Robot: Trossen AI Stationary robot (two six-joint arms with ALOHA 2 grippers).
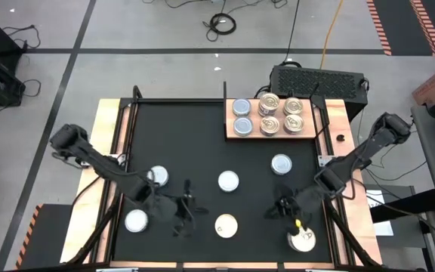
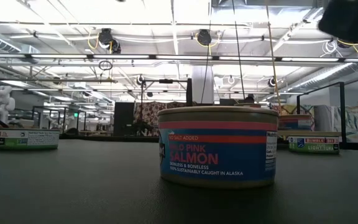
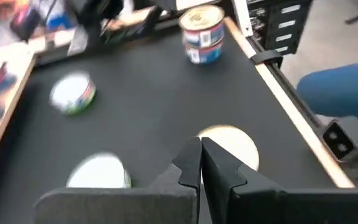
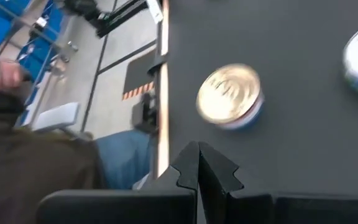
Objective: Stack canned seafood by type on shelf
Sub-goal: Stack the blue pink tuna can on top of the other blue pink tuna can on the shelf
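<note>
While both arms hang low over the near half of the worktop (image 1: 112, 113), a black mat (image 1: 202, 143) covers nearly all of it, leaving pale wood showing along the left and right edges. At the mat's far right corner lies the shelf (image 1: 274, 134), a light wooden board carrying six tins: two silvery-blue tops (image 1: 242, 108) at its left end, four gold pull-tab tops (image 1: 282, 115) beside them. Loose tins sit scattered on the mat: silvery ones at (image 1: 158, 176), (image 1: 228, 180), (image 1: 281, 163) and (image 1: 136, 221), a cream-topped one (image 1: 226, 225) near the front edge, another (image 1: 302, 240) at the front right. From table height, a pink salmon tin (image 2: 218, 147) stands closest, with green-labelled tins well apart on either side.

The left pincer (image 1: 186, 202) is clenched on nothing, above bare mat between the loose tins. The right pincer (image 1: 285, 208) is likewise clenched and empty, near the front-right tin.

Grey floor with dark lines, cables and a black case (image 1: 317, 79) surround the worktop; beyond, ceiling lights and pipes. A person's blue-clad leg (image 4: 120, 158) shows beside the edge.
</note>
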